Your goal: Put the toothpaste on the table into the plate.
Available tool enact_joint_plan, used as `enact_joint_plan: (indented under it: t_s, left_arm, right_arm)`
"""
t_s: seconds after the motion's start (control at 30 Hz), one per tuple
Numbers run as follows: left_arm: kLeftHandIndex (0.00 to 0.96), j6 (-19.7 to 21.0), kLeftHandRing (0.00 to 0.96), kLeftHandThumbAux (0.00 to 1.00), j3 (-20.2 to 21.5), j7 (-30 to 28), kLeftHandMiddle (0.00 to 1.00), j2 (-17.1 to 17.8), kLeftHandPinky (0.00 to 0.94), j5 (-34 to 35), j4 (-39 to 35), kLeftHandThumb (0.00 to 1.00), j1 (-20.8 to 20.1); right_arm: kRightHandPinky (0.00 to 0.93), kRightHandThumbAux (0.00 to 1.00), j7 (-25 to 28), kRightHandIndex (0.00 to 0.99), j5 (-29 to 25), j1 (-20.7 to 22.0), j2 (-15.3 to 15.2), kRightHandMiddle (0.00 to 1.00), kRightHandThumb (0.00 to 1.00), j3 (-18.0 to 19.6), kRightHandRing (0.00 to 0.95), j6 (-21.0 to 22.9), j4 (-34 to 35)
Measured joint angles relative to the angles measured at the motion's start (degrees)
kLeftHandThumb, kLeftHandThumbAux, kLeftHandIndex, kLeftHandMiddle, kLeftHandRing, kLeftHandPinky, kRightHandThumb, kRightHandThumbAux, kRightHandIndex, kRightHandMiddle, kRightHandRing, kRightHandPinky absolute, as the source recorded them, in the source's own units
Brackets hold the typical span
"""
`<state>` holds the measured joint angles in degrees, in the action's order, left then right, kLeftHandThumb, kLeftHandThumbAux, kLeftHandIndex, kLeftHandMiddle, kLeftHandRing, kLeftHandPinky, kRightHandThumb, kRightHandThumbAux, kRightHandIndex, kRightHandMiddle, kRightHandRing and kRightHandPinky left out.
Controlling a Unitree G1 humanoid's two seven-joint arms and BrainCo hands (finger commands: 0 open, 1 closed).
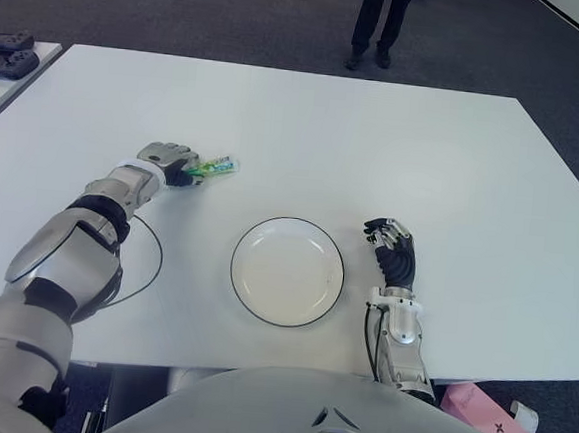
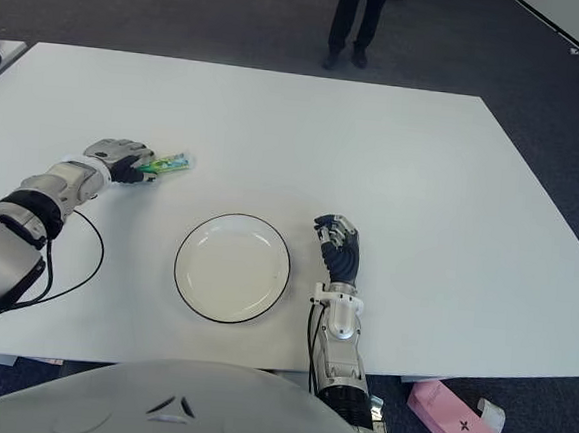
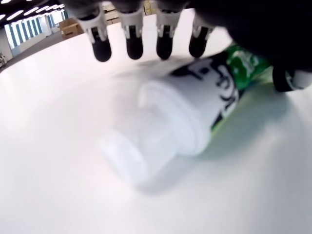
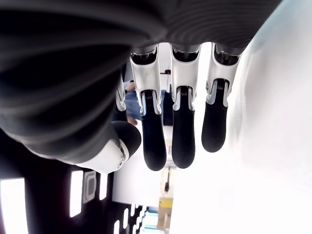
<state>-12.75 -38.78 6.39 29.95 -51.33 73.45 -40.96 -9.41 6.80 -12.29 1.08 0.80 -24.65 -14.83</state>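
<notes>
- The left hand (image 1: 170, 160) was over the toothpaste (image 1: 216, 167) on the table (image 1: 375, 143), well to the left of the plate (image 1: 286, 270) and a little beyond it
- In the left wrist view four fingertips (image 3: 133, 46) hung spread above the tube and the thumb (image 3: 287, 78) sat on its other side; none of them pressed on it, so the tube looked bracketed, not yet pinched
- Risk, as I judged it: the tube was round and smooth and lay flat, so fingers closing from above could roll it or push it away across the slick table instead of trapping it
- A grip closing near the green tail end could leave the heavier cap end drooping, and the tube might slip out on the way to the plate
- The plate was shallow, so a tube released too high or at the rim could bounce or roll off
- The toothpaste was a small tube with a white cap (image 3: 124, 156), a white shoulder and a green printed body with dark lettering
- The right hand (image 1: 392, 250) showed just right of the plate, its fingers loosely curled and holding nothing
</notes>
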Motion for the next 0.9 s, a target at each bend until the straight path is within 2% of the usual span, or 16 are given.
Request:
enact_joint_plan:
  t_s: [0.33,0.67,0.8,0.83,0.87,0.9]
  left_arm:
    - [0.000,-1.1,0.000,0.235,-3.0,-1.4,0.000,0.0,0.000,0.0,1.3,0.406,-1.1]
    - [0.000,-1.5,0.000,0.276,-3.8,-2.5,0.000,0.1,0.019,0.4,1.4,0.417,-1.4]
    - [0.000,-1.5,0.001,0.313,-3.8,-2.8,0.000,0.1,0.143,0.8,1.5,0.450,-1.4]
    - [0.016,-1.5,0.098,0.339,-3.8,-2.8,0.059,0.1,0.239,0.9,1.5,0.496,-1.4]
    - [0.021,-1.5,0.133,0.348,-3.8,-2.8,0.080,0.1,0.274,1.1,1.5,0.514,-1.3]
    - [0.047,-1.5,0.223,0.369,-3.7,-2.8,0.147,0.1,0.354,1.3,1.5,0.559,-1.2]
  right_arm:
    - [0.442,0.729,-0.2,0.427,0.1,-0.9,0.0,0.463,0.713,0.1,0.452,0.2,0.9]
    - [0.453,0.728,-1.2,0.428,0.1,-1.6,0.4,0.472,0.711,0.3,0.456,0.7,1.8]
    - [0.458,0.728,-1.4,0.427,0.2,-1.9,0.5,0.475,0.710,0.3,0.460,0.8,2.0]
    - [0.457,0.728,-1.4,0.427,0.2,-1.9,0.5,0.474,0.710,0.3,0.460,0.8,2.0]
    - [0.457,0.728,-1.4,0.427,0.2,-1.9,0.5,0.474,0.710,0.3,0.460,0.8,2.0]
    - [0.457,0.728,-1.4,0.427,0.2,-1.9,0.5,0.474,0.710,0.3,0.460,0.8,2.1]
